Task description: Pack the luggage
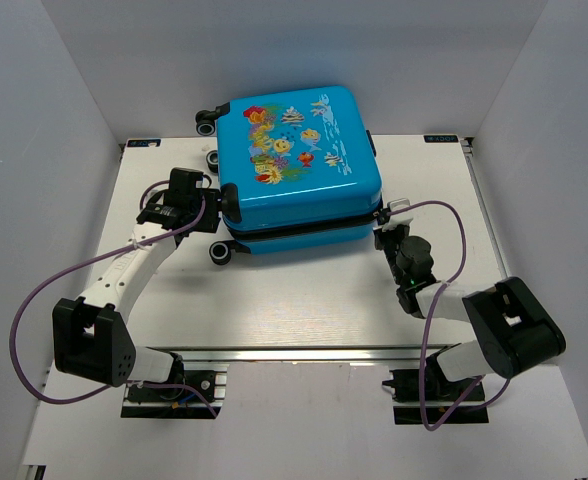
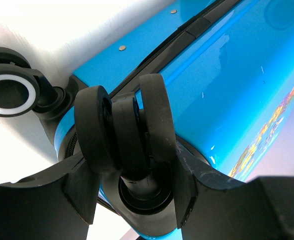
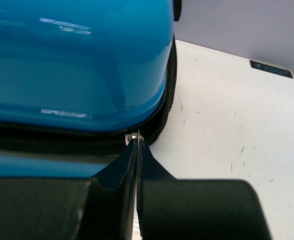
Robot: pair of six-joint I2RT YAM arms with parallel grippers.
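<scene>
White walls (image 1: 274, 60) box in a pale surface (image 1: 304, 300), and from my seat the only writing I can find is a pair of small black labels (image 3: 270, 70) at the far left and far right corners of that surface; their pale letters are too blurred for me to read. The luggage (image 1: 299, 150) lies flat at the far middle of the surface, shut, with its fish-and-coral print (image 1: 284, 140) facing up and its wheels towards the left. I see no brand name on its shell. My left claw (image 2: 132, 187) is at the case's left side, with its fingers (image 2: 82, 192) standing apart on either side of a black double wheel (image 2: 124, 127). They sit close against the wheel's base, but I cannot tell whether they press on it. A second wheel with a white ring (image 2: 9, 92) sits just beyond, off to the side in the left wrist view. My right claw (image 3: 136, 145) is at the case's near right corner, its fingers brought fully together. Their tips meet at the black zipper line (image 3: 52, 142), touching a small silvery piece (image 3: 133, 136) there. Whether that piece is pinched between them I cannot make out. The blue lid bulges just above those tips.
</scene>
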